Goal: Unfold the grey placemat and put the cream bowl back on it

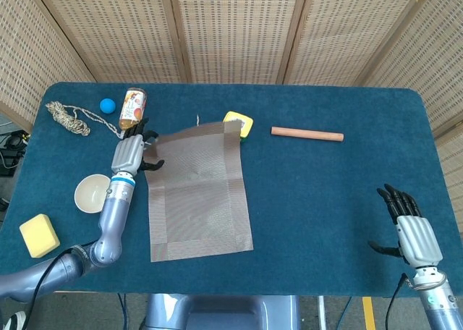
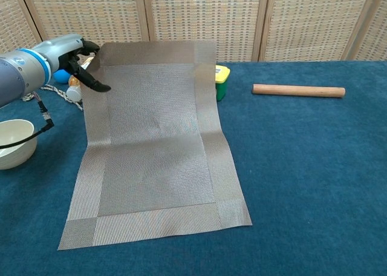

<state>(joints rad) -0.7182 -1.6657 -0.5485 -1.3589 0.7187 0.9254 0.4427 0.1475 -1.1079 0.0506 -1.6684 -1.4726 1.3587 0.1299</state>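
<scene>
**Q:** State what each hand is doing.

**A:** My left hand [image 1: 131, 151] has just let go of the far left corner of the grey placemat [image 1: 197, 191], thumb and fingers [image 2: 97, 85] apart. That corner is still in the air, so the far half of the placemat stands off the desk [image 1: 325, 200] while the near half lies flat. My right hand [image 1: 409, 232] is well apart, near the right front of the desk, fingers apart and holding nothing.

**Q:** What could go wrong now that the corner is let go?

**A:** The placemat is opened to full length, but its far edge hangs in front of the yellow box [image 2: 221, 81] and close to the bottle [image 1: 132, 104] and the string [image 1: 69, 117]. In my judgement, dropping it here could drape it over the yellow box. With the corner released, I no longer control where the far edge lands.

**Q:** Where is the cream bowl?

**A:** The cream bowl [image 1: 94, 192] stands upright on the desk, just left of the placemat, beside my left forearm. It is not yet on the placemat.

**Q:** What does the next step require?

**A:** Probably letting the far edge settle flat, then putting the bowl on the placemat. The bowl is nearest my left hand, so that hand is the likely one to move it.

**Q:** Other items?

**A:** A wooden rod [image 1: 307, 134], a blue ball [image 1: 107, 105] and a yellow sponge [image 1: 39, 235] lie clear of the work area.
</scene>
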